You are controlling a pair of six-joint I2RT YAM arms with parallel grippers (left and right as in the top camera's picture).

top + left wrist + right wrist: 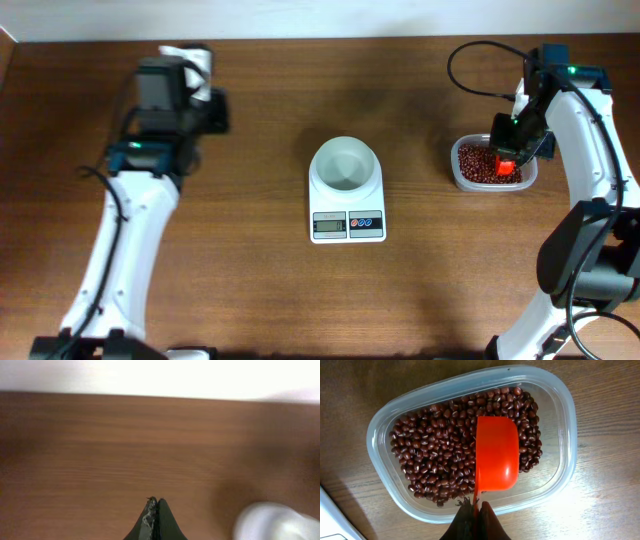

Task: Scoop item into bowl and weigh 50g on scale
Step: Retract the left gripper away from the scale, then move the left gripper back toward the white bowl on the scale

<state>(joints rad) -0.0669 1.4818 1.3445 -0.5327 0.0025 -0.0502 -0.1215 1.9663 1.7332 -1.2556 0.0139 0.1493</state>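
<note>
My left tool (156,505) is pressed together, gripping nothing, over the wooden surface (100,450). At centre the white bowl (316,165) sits on the scale (347,226). At right, my right tool (476,510) pinches the handle of a red scoop (496,455) resting on the beans (435,455) in the clear container (560,420).

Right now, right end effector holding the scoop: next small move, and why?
Probably dip the red scoop down and push it into the beans. The right end effector is shut on its handle, the scoop lies over the beans in the clear container with none showing in it, and the white bowl on the scale is empty.
</note>
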